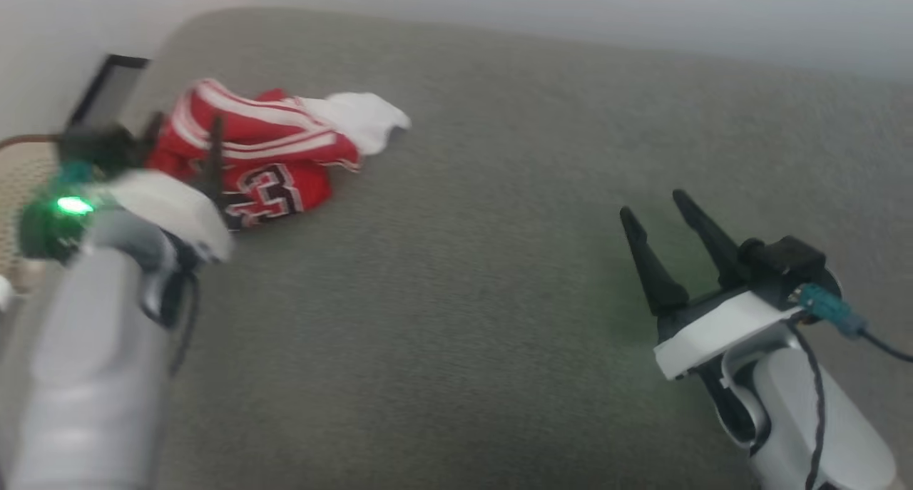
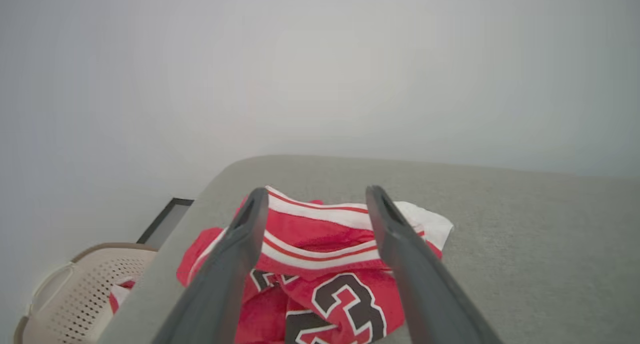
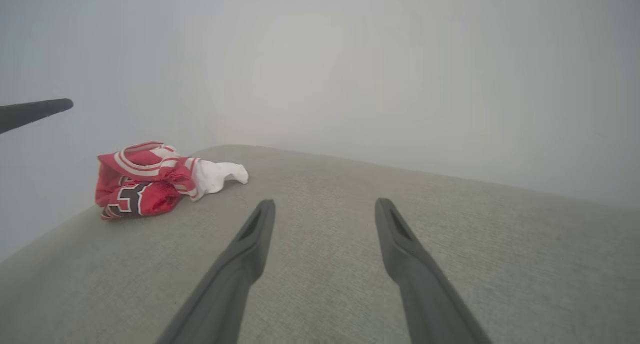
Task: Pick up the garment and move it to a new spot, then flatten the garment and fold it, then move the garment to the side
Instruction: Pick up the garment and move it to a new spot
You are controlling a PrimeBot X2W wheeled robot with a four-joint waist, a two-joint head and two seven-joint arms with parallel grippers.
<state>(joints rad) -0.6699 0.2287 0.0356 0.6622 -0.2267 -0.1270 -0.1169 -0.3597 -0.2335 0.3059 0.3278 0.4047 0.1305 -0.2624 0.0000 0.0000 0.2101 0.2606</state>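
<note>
The crumpled red "23" basketball jersey (image 1: pixel 264 155) lies at ten o'clock on the grey fabric surface (image 1: pixel 463 297), the left pincer (image 2: pixel 316 191) wide over it, likely for pickup, the right pincer (image 1: pixel 652 203) wide, idle at four o'clock.

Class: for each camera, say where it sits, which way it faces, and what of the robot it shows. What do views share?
Left wrist: on the left arm, looking along the open left claw at the crumpled jersey.
Right wrist: on the right arm, looking along the open right claw across the grey surface; jersey far left.
Head: above, facing forward and down; both claws show.
Shared: all see the jersey.
</note>
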